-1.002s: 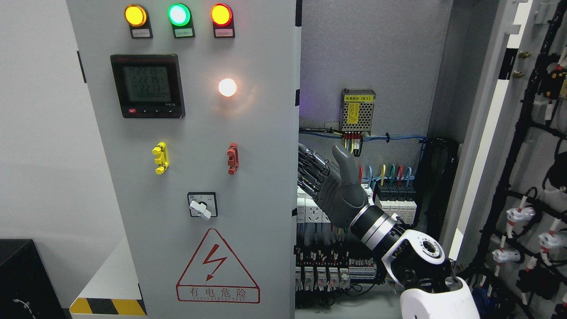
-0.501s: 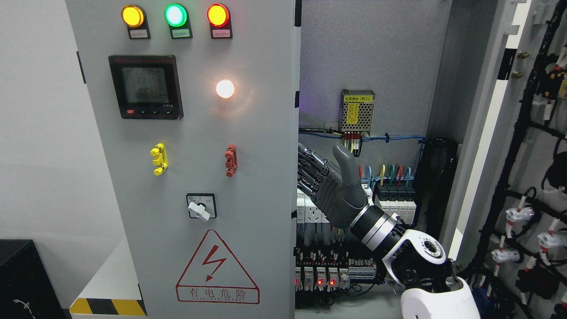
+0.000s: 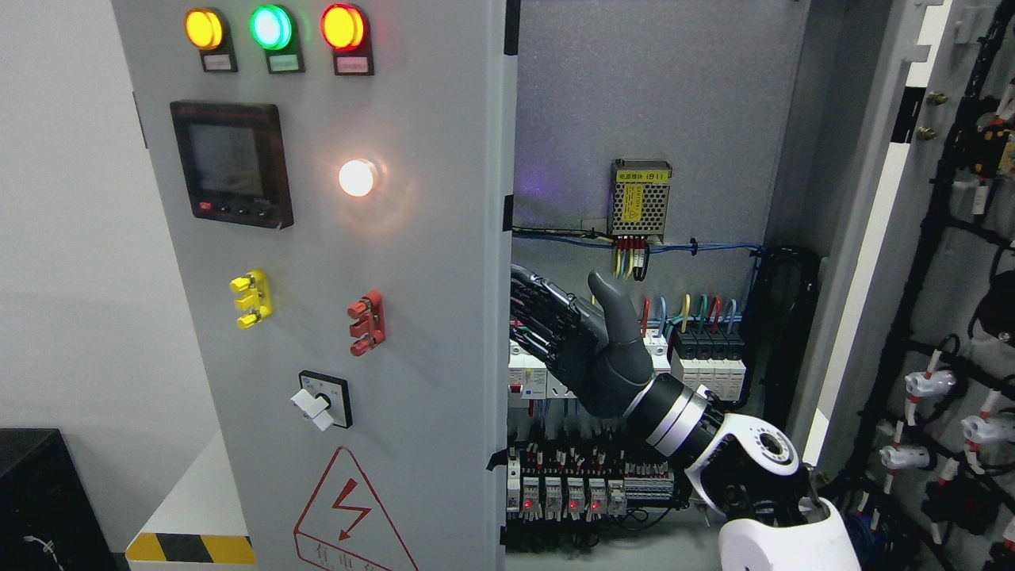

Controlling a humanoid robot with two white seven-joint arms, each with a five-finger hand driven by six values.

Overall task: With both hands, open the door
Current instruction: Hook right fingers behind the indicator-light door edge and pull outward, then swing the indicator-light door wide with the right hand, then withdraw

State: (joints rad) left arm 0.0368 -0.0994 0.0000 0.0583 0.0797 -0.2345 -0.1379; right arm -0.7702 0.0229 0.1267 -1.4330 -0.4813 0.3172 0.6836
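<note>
Head view: electrical cabinet, left door [image 3: 412,317] ajar, right door [image 3: 936,301] swung wide.
Right robot hand [image 3: 575,333], entering from lower right, has fingers [image 3: 539,313] extended together behind the left door's free edge, thumb upright, grasping nothing. Door face carries three indicator lamps [image 3: 270,28], digital meter [image 3: 230,162], rotary switch [image 3: 321,400]. Interior shows power supply [image 3: 641,198] and breakers [image 3: 706,353].

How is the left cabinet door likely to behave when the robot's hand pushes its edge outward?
The door is a flat metal-looking panel, so it will probably swing stiffly rather than flex. Its meter, lamps and switch likely make it fairly heavy. The right hand pushes with extended fingers, so the painted edge may slip.
</note>
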